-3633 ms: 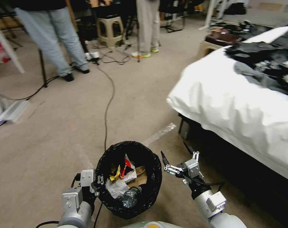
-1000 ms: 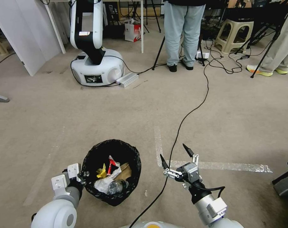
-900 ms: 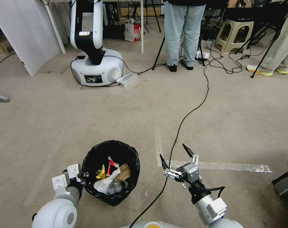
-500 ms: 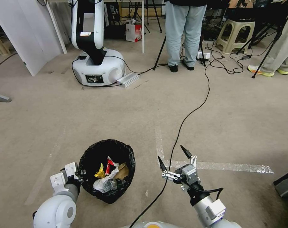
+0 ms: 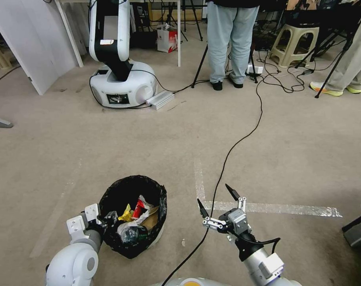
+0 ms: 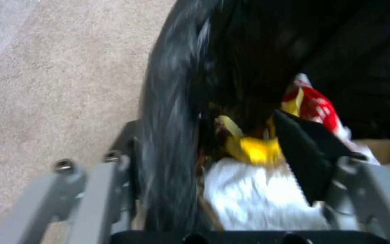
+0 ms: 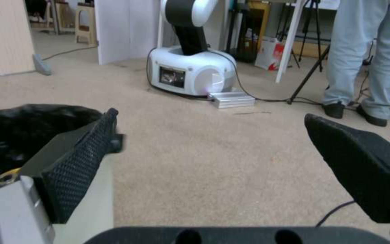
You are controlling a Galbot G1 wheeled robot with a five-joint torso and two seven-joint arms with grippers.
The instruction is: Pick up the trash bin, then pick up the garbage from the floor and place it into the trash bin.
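The trash bin, lined with a black bag, is low over the carpet at the lower left, tilted so that a strip of its white side shows. Inside lies the garbage: a yellow wrapper, a red packet, a brown paper bag, a white tissue and a clear bottle. My left gripper straddles the left rim. Its inner finger stands apart from the liner, so it is open. My right gripper hangs open and empty to the right of the bin.
A black cable runs across the carpet from the far stools to just under my right arm. Silver tape marks the floor. A parked white robot base, tripod legs, a stool and people's legs stand at the back. A dark object sits at the right edge.
The camera has turned away from the bed to open floor. Over the last second my left arm has sunk a little and the bin has dropped and tipped. The right arm has barely moved.
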